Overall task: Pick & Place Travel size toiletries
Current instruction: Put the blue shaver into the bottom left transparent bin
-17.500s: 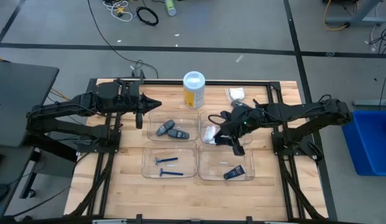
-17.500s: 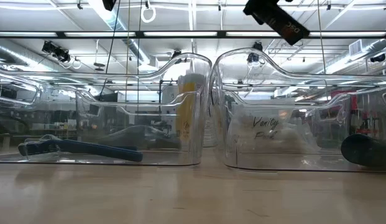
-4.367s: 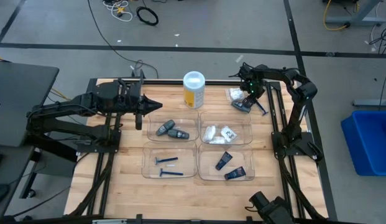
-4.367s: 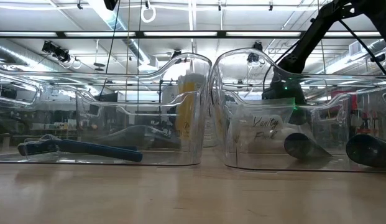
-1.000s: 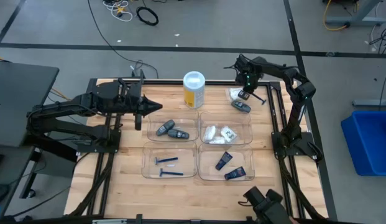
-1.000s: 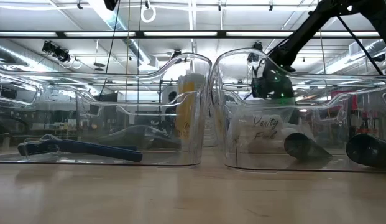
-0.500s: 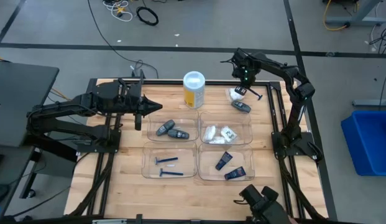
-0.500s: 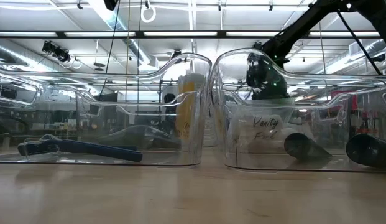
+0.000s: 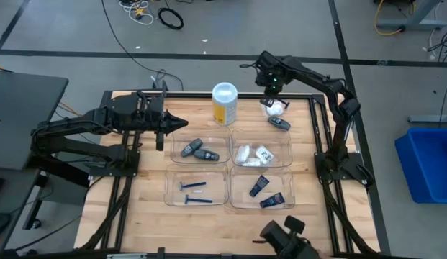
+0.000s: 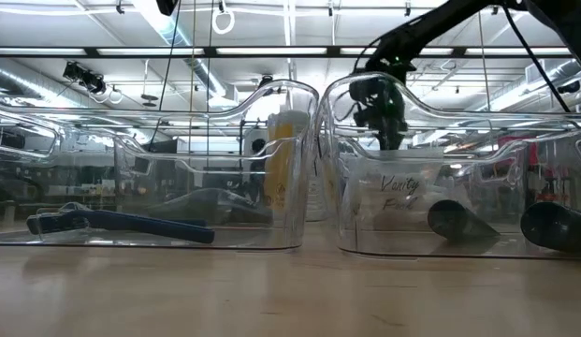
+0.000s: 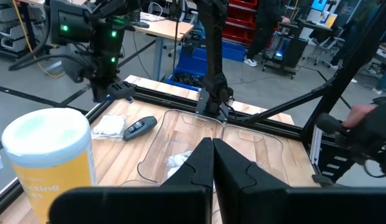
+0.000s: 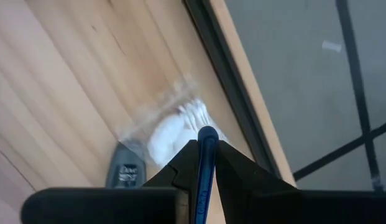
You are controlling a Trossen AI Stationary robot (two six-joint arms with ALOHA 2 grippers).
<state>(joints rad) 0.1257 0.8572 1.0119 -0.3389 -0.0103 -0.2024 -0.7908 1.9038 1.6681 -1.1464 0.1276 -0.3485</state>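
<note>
Pinching a blue razor [image 12: 206,163], right fingers [image 12: 180,165] above white packet [image 9: 276,108], left fingers [image 11: 199,163] pressed together.

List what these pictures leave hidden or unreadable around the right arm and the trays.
- Razor in the right gripper: right wrist view shows only its blue handle between the fingers; the head is hidden.
- White packet: blurred in the right wrist view, contents unreadable.
- Grey stick beside it: cut off by the gripper body.
- Handwriting on a white packet seen through the clear tray: low view, too faint to read fully.
- Left gripper: shut, hiding part of the trays.
</note>
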